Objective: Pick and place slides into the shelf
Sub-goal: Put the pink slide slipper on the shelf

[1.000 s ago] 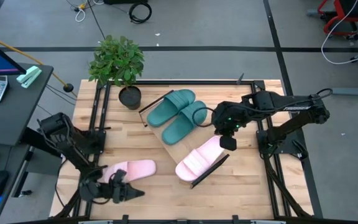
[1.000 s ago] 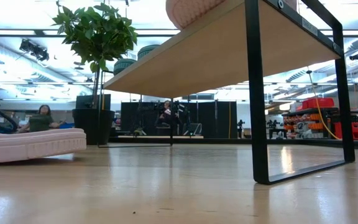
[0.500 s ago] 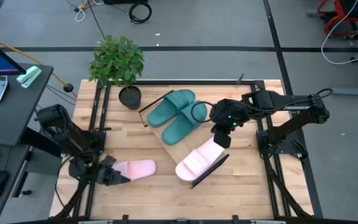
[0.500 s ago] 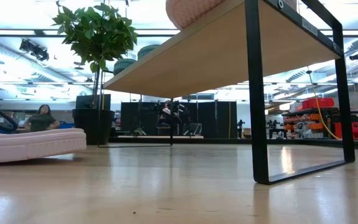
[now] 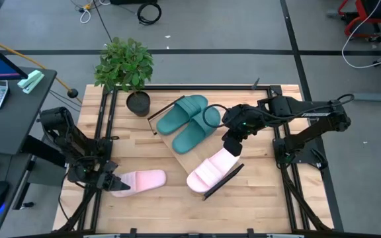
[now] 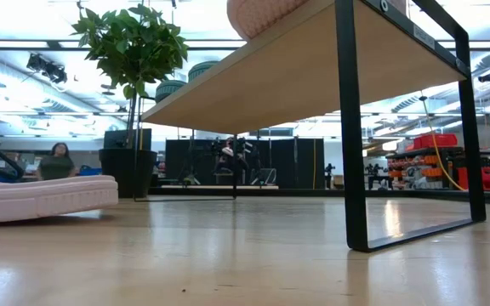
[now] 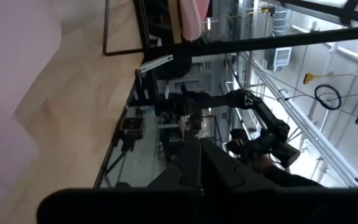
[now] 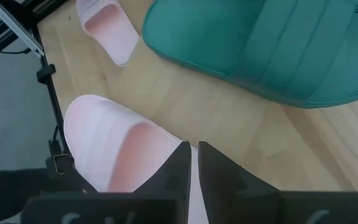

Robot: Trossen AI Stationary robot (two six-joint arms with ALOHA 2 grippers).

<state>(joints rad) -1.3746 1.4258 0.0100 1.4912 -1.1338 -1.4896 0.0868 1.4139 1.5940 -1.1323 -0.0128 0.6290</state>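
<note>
The shelf [image 5: 185, 156] lies slantwise on the table's middle. The teal pair [image 5: 190, 120] rests sole-down on its far end, and one pink slide [image 5: 210, 170] on its near end. The second pink slide [image 5: 143, 180] lies flat on the tabletop near the left. My left gripper [image 5: 116, 188] is shut, raised above that slide's left end; in the left wrist view its fingers [image 7: 199, 163] stand clear of the pink foam [image 7: 5, 93]. My right gripper [image 5: 231, 148] is shut over the right end of the shelf's pink slide [image 8: 123, 149]. My left gripper hovers well above the left end of the tabletop slide [image 5: 123, 184], not touching the foam. My right gripper points down over the rim of the shelf's pink slide [image 8: 166, 146]; whether its tips touch it I cannot tell.
A potted plant [image 5: 126, 66] stands at the table's far left corner. The shelf's black end bar [image 6: 351, 127] rises from the tabletop near the low camera. Black frame rails run along both table sides. Bare wood lies along the near edge.
My left gripper has moved from the table's near edge toward the far-left, ending above the left end of the tabletop pink slide. My right gripper has shifted a little toward the left and far side over the shelf's pink slide. The slides have stayed in place.
</note>
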